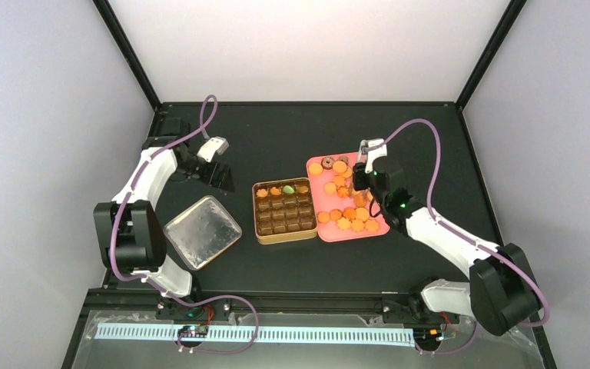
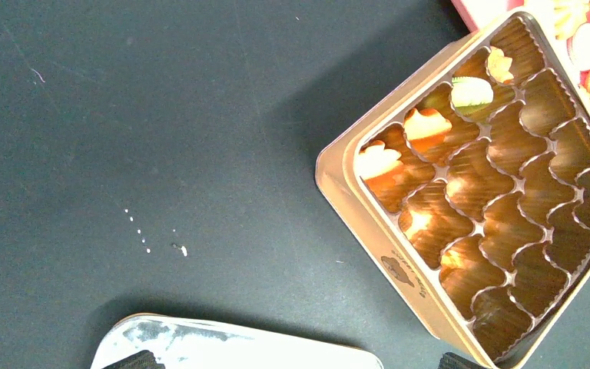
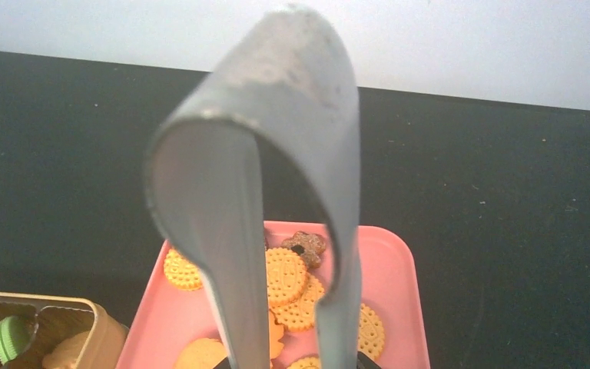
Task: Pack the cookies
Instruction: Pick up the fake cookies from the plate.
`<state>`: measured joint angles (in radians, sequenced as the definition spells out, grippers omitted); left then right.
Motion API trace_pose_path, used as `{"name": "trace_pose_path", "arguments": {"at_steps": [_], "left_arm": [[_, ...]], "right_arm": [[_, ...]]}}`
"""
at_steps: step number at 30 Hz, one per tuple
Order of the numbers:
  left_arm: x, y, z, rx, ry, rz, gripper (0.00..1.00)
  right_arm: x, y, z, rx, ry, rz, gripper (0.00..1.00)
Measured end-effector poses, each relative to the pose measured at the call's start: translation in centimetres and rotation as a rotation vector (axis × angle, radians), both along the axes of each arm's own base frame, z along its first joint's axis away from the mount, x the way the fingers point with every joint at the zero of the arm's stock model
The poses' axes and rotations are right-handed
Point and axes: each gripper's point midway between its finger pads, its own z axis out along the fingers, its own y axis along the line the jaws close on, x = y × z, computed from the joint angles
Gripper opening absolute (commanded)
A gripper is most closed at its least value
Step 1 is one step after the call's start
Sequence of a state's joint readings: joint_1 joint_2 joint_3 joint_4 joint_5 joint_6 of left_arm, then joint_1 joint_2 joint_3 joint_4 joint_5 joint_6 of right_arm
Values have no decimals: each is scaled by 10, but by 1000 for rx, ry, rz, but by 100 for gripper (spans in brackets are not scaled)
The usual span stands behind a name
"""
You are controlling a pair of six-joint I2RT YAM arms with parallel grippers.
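1. The cookies (image 1: 351, 217) are mostly spread on a pink tray (image 3: 396, 269) right of centre on the matte black surface (image 1: 276, 131). They are round and golden, with rows of pinholes.
2. A dark cookie (image 3: 304, 246), flower-shaped with a hole in its middle, is seen at the tray's far side.
3. A few orange cookies and a green cookie (image 2: 472, 92) are seated in the far row of the tin (image 2: 369, 223), each in its own cell.
4. The tin is square with rounded corners and gold walls. Its glossy brown cells have fluted walls. It is set just beside the tray's left edge.
5. A silvery lid (image 1: 203, 231), a rounded square with a mottled sheen, is laid flat left of the tin, apart from it.
6. The right gripper (image 1: 366, 181) is held over the tray, its jaws clamped on the tongs (image 3: 276, 154), dull grey metal bent into a smooth loop.
7. The left gripper (image 1: 217, 175) is held left of the tin, its jaws wide apart with nothing between them.
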<state>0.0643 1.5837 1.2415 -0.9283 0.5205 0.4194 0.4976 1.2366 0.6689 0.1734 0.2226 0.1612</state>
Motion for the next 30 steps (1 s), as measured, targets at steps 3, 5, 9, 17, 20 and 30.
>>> {"name": "trace_pose_path", "arguments": {"at_steps": [3, 5, 9, 17, 20, 30], "left_arm": [[0, 0, 0, 0, 0, 0, 96], [0, 0, 0, 0, 0, 0, 96], [0, 0, 0, 0, 0, 0, 96], [0, 0, 0, -1, 0, -1, 96], [0, 0, 0, -1, 0, -1, 96], [0, 0, 0, -1, 0, -1, 95]], "right_arm": [[2, -1, -3, -1, 4, -5, 36], [2, -2, -5, -1, 5, -7, 36], [1, -3, -12, -6, 17, -10, 35], [0, -5, -14, 15, 16, -20, 23], [1, -6, -11, 22, 6, -25, 19], [-1, -12, -2, 31, -8, -39, 5]]}}
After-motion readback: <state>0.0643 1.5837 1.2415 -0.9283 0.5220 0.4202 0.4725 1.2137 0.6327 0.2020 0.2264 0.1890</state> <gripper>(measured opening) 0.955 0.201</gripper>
